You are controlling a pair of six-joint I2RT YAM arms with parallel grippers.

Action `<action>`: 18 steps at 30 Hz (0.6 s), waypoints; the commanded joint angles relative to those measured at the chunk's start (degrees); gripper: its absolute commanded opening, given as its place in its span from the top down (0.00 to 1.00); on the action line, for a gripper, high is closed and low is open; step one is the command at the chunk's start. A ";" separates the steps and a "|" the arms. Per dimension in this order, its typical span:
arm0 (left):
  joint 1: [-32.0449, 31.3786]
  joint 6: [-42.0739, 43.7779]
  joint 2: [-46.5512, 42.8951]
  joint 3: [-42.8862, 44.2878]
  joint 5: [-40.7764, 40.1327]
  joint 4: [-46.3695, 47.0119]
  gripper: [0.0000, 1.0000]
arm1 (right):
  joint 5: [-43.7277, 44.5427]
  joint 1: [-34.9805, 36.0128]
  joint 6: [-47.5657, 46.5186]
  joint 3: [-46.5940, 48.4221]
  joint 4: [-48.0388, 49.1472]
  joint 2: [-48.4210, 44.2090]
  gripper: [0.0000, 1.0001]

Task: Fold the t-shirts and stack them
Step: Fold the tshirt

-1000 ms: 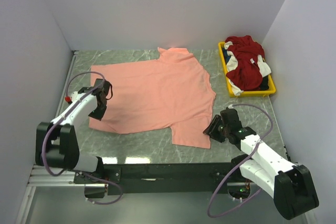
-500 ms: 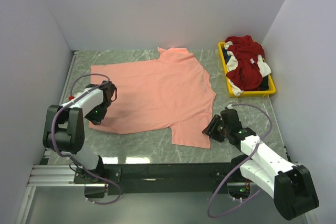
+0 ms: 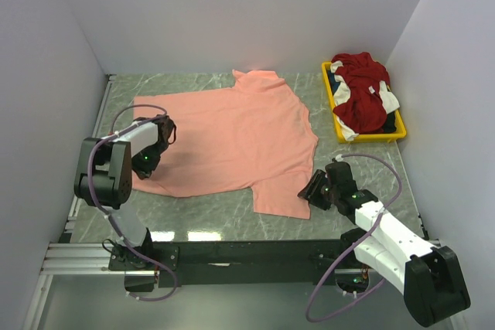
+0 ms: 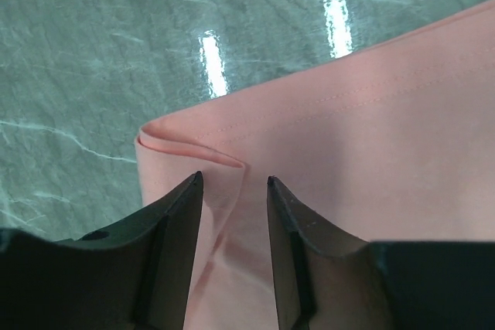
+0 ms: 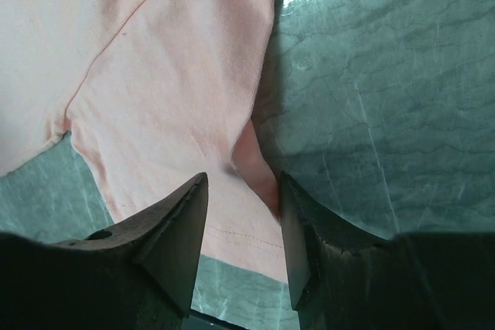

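Observation:
The salmon-pink t-shirt [image 3: 232,133] lies spread flat on the marble table. My left gripper [image 3: 144,169] is down at its near-left hem. In the left wrist view that gripper [image 4: 232,179] is open, its fingers either side of a small fold in the pink cloth [image 4: 371,113] just behind the hem corner. My right gripper [image 3: 308,193] is at the near-right sleeve. In the right wrist view it [image 5: 240,179] is open, astride the sleeve's raised edge [image 5: 259,164]. The dark red and white t-shirt [image 3: 363,98] is heaped in the tray over dark cloth [image 3: 393,122].
The yellow plastic tray [image 3: 328,92] sits at the back right against the wall. White walls close in the table on the left, back and right. Bare marble [image 3: 216,206] shows between the shirt's near hem and the black arm rail.
The left arm has folded in closer to the shirt, and its gripper has settled lower over the near-left hem. The right arm and the shirts have barely moved.

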 commanded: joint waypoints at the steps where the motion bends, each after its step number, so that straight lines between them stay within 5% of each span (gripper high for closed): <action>1: -0.12 -1.25 0.39 0.10 -0.75 -1.19 0.57 | 0.34 0.37 -0.69 -0.71 1.22 0.50 0.51; 13: -0.12 -2.31 -2.95 -4.56 1.27 -0.22 0.71 | 0.16 0.29 -0.96 -0.63 1.57 0.94 0.51; 18: -0.12 -2.23 -5.67 -5.53 1.80 -0.31 0.84 | 0.07 0.28 -0.96 -0.54 1.57 0.76 0.51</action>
